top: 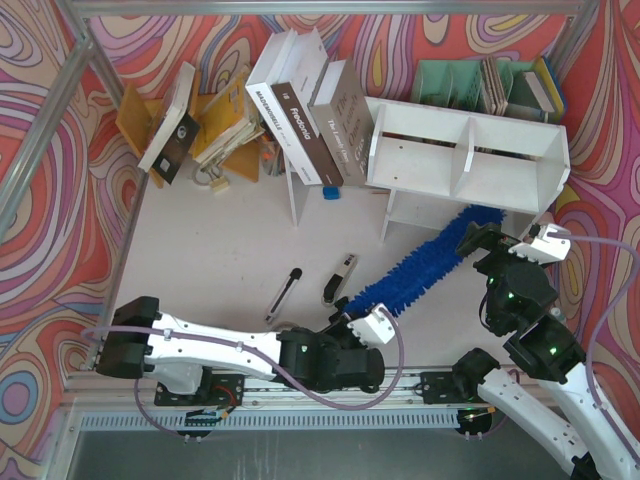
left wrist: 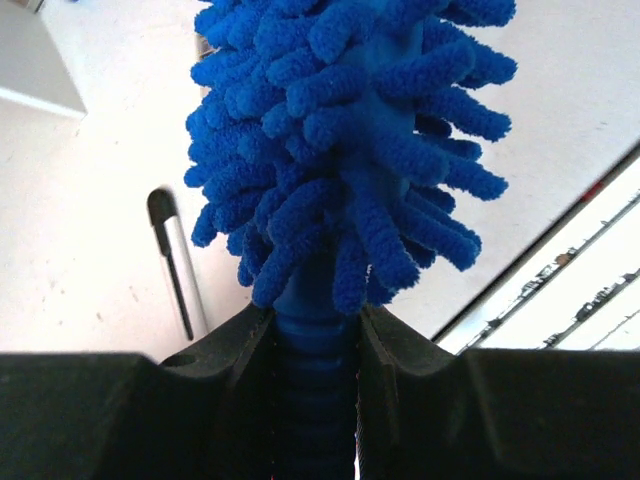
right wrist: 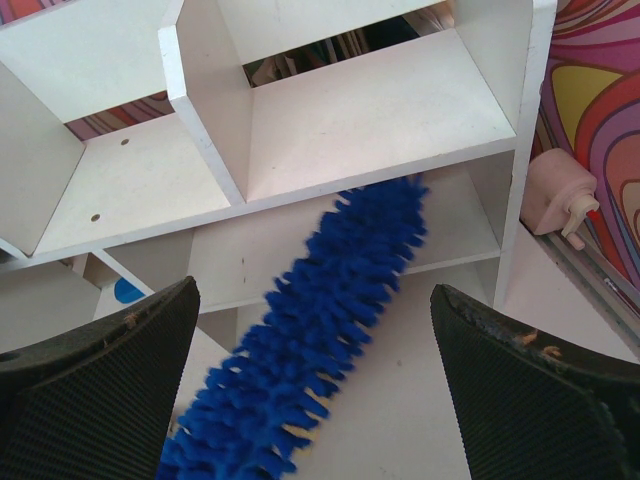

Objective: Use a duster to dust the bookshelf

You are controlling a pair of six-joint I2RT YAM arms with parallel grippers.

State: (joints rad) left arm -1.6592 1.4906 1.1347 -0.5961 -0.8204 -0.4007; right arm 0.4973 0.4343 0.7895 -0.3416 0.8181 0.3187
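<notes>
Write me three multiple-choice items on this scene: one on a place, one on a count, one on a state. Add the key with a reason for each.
1. Where on the bookshelf does the fluffy end of the duster lie?
A. upper left bay
B. lower tier, right side
C. top board

2. How many bays does the central divider make in the upper tier?
A. two
B. three
C. four

3. How does the right gripper stand?
A. shut on the duster
B. open, holding nothing
C. shut on a book

Key:
1 B: in the right wrist view, the blue strands reach in under the right bay's floor.
2 A: there is one divider, with a bay on each side.
3 B: its fingers stand wide apart and touch nothing.
</notes>
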